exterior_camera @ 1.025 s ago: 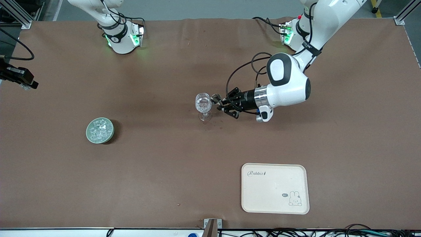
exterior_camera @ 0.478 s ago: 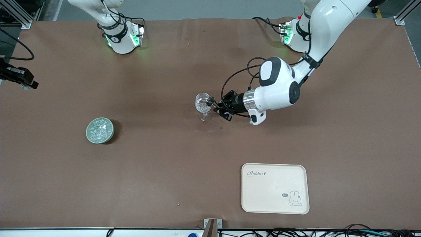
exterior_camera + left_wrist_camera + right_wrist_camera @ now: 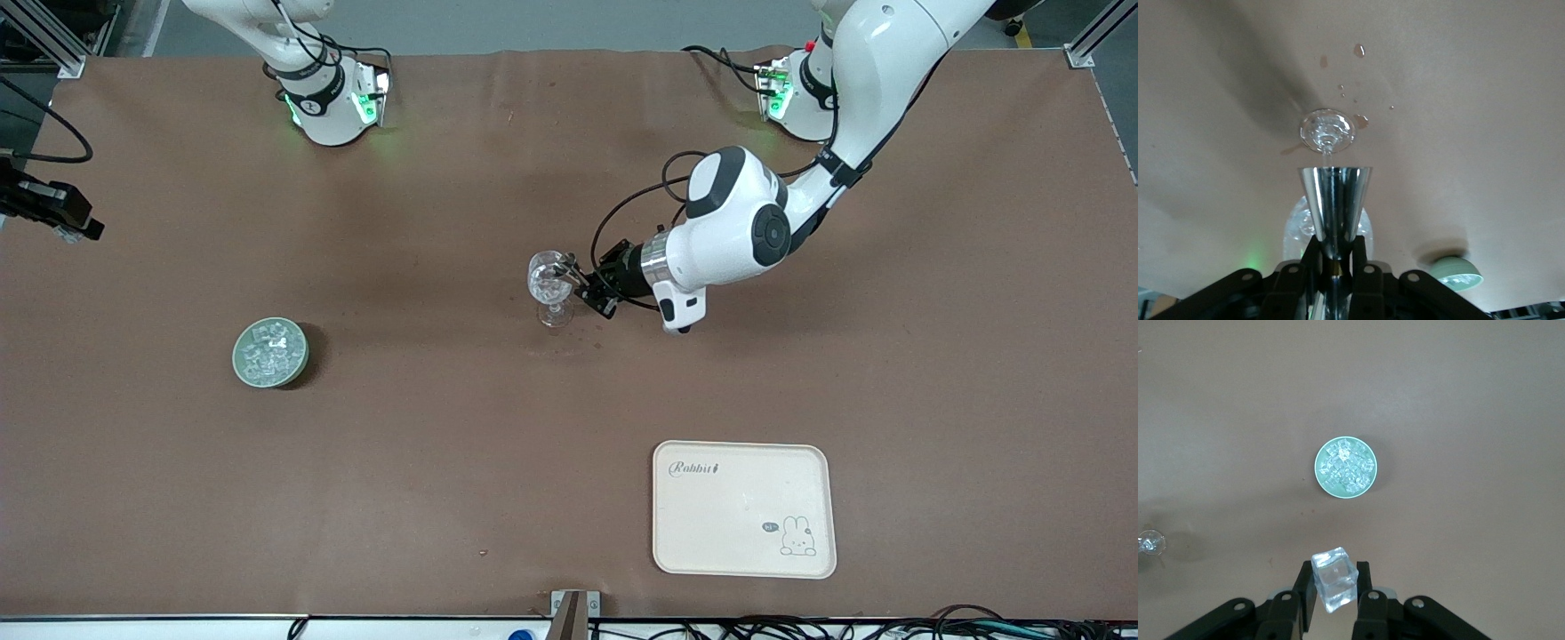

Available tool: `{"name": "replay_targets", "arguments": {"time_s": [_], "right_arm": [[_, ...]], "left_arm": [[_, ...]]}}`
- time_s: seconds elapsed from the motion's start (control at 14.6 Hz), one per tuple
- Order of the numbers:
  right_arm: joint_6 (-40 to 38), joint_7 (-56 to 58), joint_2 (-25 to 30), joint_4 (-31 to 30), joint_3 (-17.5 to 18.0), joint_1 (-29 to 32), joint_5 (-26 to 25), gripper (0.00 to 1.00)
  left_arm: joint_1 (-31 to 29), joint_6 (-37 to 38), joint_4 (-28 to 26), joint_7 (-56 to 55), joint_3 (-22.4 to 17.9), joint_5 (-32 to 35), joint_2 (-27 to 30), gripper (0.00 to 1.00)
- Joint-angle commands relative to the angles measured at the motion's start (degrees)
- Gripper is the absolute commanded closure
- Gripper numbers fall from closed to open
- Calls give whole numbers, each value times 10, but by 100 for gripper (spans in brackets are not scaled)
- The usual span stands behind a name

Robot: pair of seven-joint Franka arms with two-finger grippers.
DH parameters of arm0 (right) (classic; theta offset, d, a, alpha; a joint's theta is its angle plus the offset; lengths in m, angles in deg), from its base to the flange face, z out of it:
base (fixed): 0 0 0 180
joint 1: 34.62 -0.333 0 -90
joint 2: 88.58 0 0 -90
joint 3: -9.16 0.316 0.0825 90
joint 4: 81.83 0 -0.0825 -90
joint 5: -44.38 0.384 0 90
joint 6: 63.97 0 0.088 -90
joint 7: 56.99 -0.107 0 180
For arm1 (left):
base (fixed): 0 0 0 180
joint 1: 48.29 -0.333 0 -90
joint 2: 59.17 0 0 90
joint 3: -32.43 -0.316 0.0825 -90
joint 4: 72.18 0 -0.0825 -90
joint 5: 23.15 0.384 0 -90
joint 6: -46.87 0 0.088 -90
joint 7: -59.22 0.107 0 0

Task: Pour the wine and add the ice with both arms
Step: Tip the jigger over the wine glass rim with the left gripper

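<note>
A clear stemmed glass [image 3: 550, 286] stands mid-table with ice in it. My left gripper [image 3: 580, 284] is beside its rim, shut on a silver cone-shaped jigger [image 3: 1335, 203] that is tipped against the glass. In the left wrist view the gripper [image 3: 1335, 245] holds the jigger by its waist, with the glass foot [image 3: 1327, 129] and the glass bowl past it. My right gripper [image 3: 1333, 588] is shut on one clear ice cube [image 3: 1334, 577] high over a green bowl of ice [image 3: 1345, 468]. In the front view it shows at the picture's edge [image 3: 64, 229].
The green bowl of ice [image 3: 270, 353] sits toward the right arm's end of the table. A cream tray with a rabbit print [image 3: 744, 508] lies nearer to the front camera toward the left arm's end. Small wine spots [image 3: 1359, 50] mark the brown table by the glass.
My left arm has swung its wrist round and tipped the jigger further at the glass's rim. The right gripper has not moved.
</note>
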Motion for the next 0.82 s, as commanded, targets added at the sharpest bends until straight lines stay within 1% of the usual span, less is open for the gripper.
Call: {"name": "replay_targets", "arguments": {"time_s": [0.0, 0.48, 0.75], "right_arm": [[-5, -9, -2, 5, -4, -4, 7, 98], [-5, -9, -2, 5, -4, -4, 7, 98], [-5, -9, -2, 5, -4, -4, 7, 98]], "left_arm": [[-2, 22, 12, -37, 6, 54, -2, 99], [-2, 24, 26, -109, 22, 130, -2, 99], [0, 23, 32, -149, 24, 174, -3, 99]]}}
